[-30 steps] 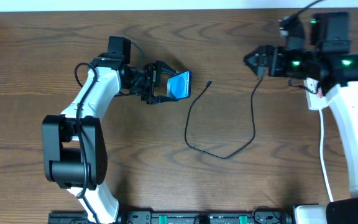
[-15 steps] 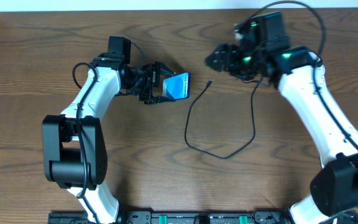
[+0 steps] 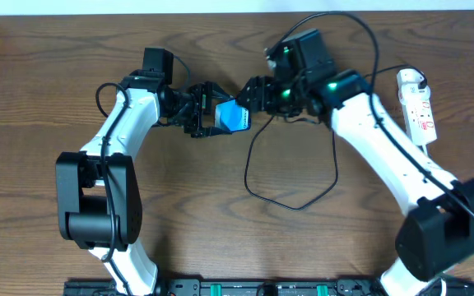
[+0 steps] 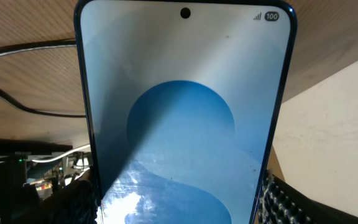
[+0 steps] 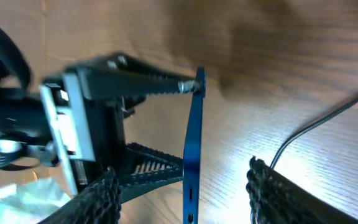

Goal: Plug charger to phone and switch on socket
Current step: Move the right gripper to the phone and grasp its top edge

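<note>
- Clamping phone [image 3: 237,115] w/ L gripper [image 3: 216,109], 1 ribbed finger pressed on each opposite edge, held on edge over table [image 3: 138,247].
- Seen edge-on as thin blue strip from R wrist cam; filling L wrist view w/ blue-lit screen, "100" badge at top corner.
- Hovering w/ R gripper [image 3: 250,92] just beside phone's far end, 2 fingers spread wide, nothing pinched btwn them.
- Lying on table in loose loop below both grippers: thin black charger [image 3: 336,164] cable. Tip hidden under R gripper, so can't tell if touching phone.
- Sitting near far R edge of table, well apart from phone: white socket [image 3: 416,103] w/ red marks, no gripper on it.
</note>
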Controlling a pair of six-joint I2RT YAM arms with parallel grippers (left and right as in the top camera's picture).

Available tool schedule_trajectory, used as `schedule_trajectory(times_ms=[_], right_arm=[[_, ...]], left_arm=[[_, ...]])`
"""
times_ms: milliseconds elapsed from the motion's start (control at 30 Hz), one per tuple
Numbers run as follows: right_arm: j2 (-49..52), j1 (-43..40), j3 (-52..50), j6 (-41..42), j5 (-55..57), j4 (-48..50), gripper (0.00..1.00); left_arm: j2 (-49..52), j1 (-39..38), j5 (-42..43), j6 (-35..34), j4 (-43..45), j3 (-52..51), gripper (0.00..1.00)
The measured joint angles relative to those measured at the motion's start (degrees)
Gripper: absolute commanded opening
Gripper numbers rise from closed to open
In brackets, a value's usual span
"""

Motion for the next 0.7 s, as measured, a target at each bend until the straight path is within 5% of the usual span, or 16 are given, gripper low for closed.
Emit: schedule_trajectory(times_ms=[700], right_arm=[[2.23, 5.09, 0.00, -1.95, 8.37, 1.25, 0.17]], left_arm=[[0.00, 0.00, 0.02, -0.02, 0.00, 0.00, 0.74]])
